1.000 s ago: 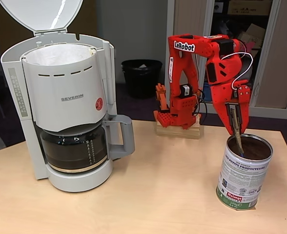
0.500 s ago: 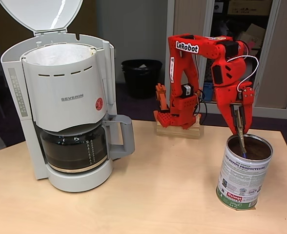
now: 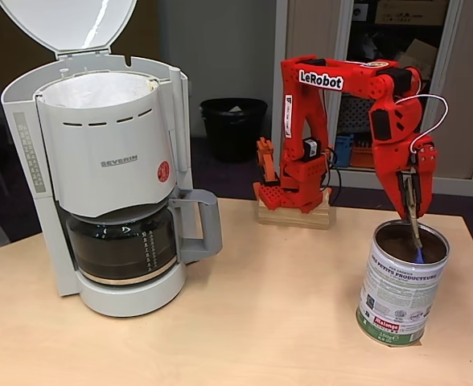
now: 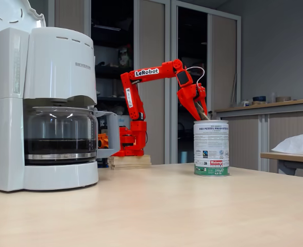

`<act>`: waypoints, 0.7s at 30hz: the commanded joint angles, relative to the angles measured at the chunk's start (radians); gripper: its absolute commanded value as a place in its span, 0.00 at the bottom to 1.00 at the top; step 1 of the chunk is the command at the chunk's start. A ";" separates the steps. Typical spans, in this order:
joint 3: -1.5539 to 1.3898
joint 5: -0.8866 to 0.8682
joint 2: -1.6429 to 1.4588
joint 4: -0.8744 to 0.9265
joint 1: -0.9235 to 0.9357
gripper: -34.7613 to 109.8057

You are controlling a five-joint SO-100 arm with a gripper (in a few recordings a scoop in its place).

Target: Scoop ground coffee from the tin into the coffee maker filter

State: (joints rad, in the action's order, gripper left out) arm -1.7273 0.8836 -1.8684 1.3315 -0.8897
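Fixed views: two are given, one looking down at the desk (image 3: 285, 322) from the front, one set low at desk level.
Arm: a red arm (image 3: 333, 80) marked LeRobot is seen on a wooden block (image 3: 294, 217) at the desk's far edge, at about 12 o'clock in the higher view.
End effector: the end effector (image 3: 413, 211) is pointed down above the tin's mouth, at about 3 o'clock in the higher view; its fingers are pressed together on a thin scoop handle.
Scoop: the scoop (image 3: 416, 240) is held nearly upright, and its lower end, with a blue tip, is dipped inside the tin.
Tin: the tin (image 3: 401, 283) is stood upright on the desk at about 4 o'clock in the higher view, well apart from the coffee maker; in the low view the tin (image 4: 211, 148) is seen right of centre, with the end effector (image 4: 203, 114) reaching into its top.
Coffee: dark brown ground coffee (image 3: 397, 241) is seen inside the tin, below the rim.
Coffee maker: the white coffee maker (image 3: 108, 169) is stood at about 9 o'clock, with its lid (image 3: 67, 24) raised.
Filter: the white paper filter (image 3: 100, 90) is seated in the open basket at the top of the machine.
Carafe: a dark glass carafe (image 3: 124, 245) is seated under the basket.
Background: a black bin (image 3: 232, 125) is seen on the floor behind the desk.
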 commanded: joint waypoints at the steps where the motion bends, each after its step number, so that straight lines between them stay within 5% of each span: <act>1: 0.057 -0.020 0.008 0.035 -0.029 0.24; 11: 0.120 -0.225 0.021 0.037 -0.060 0.24; 21: -0.069 -0.630 -0.064 -0.236 -0.100 0.24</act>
State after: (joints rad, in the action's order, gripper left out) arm -1.7472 0.3206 -1.8607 1.1643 -0.9572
